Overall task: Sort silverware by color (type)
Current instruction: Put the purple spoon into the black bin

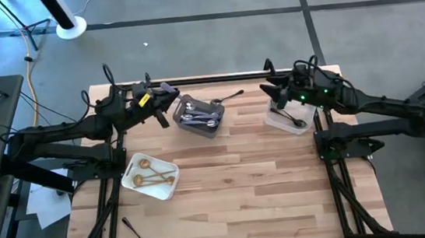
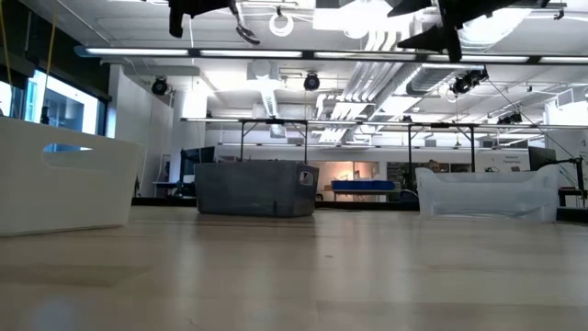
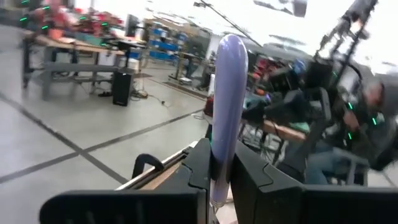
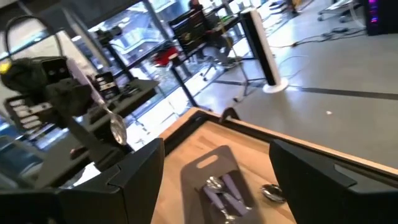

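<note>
My left gripper (image 1: 163, 106) is high above the table beside the grey bin (image 1: 200, 114), shut on a lilac-handled spoon (image 3: 227, 93). The spoon's silver bowl (image 2: 246, 35) shows below the gripper in the low view. Several lilac-handled pieces (image 4: 221, 186) lie in the grey bin. My right gripper (image 1: 276, 93) hovers open, high over the clear tub (image 1: 289, 117), in which a black spoon (image 1: 297, 120) lies. Gold pieces (image 1: 151, 174) lie in the white tray (image 1: 129, 182). One black spoon (image 1: 137, 234) lies on the table near its near-left corner, and another dark piece (image 1: 231, 96) lies beside the bin. My left gripper pinches the spoon's lilac handle (image 3: 219, 165) between its two fingers (image 3: 199, 171). The rounded free end of the handle (image 3: 231, 50) sticks out past the fingers. The spoon is lifted clear of the table, and its bowl (image 4: 117, 129) hangs lower than the handle.
The grey bin (image 2: 255, 188), clear tub (image 2: 487, 193) and white tray (image 2: 64, 179) stand on the wooden table. The table's middle and near right (image 1: 266, 184) are bare wood. A lab with benches lies beyond the far edge.
</note>
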Robot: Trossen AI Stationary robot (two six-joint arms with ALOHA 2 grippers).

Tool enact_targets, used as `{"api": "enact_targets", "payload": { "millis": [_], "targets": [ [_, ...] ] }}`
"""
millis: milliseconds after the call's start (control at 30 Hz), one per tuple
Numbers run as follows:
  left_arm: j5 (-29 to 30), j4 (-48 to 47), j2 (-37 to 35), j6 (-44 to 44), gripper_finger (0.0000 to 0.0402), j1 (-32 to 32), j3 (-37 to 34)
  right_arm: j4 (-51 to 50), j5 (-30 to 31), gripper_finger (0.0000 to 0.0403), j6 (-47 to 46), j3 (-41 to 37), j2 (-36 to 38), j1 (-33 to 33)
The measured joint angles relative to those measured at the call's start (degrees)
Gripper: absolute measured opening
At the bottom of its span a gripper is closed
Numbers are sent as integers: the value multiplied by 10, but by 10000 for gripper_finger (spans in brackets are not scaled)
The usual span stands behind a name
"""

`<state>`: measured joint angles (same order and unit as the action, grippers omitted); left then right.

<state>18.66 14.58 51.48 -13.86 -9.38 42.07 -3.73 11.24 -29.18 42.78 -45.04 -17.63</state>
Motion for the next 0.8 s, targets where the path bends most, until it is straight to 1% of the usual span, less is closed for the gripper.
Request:
{"api": "enact_targets", "payload": {
  "millis": [100, 200, 367, 433, 500, 600, 667, 800],
  "targets": [
    [22, -1, 9, -48, 19, -14, 16, -10, 13, 275, -1, 0, 5, 0],
    [24, -48, 34, -85, 19, -43, 57, -12, 24, 275, -3, 0, -1, 0],
    [-6, -182, 125, -144, 19, -89, 150, -13, 23, 275, -2, 0, -22, 0],
    [-17, -221, 170, -164, 19, -100, 185, -14, 22, 275, -2, 0, -32, 0],
    [-17, -264, 214, -181, 19, -108, 209, -16, 23, 275, -5, 0, -41, 0],
    [-16, -282, 274, -234, 19, -117, 215, -17, 26, 275, -5, 0, -54, 0],
    [-17, -286, 308, -288, 19, -120, 215, -17, 36, 275, -5, 0, -60, 0],
    [-34, -283, 369, -370, 19, -121, 215, -17, 58, 275, -5, 0, -68, 0]
  ]
}}
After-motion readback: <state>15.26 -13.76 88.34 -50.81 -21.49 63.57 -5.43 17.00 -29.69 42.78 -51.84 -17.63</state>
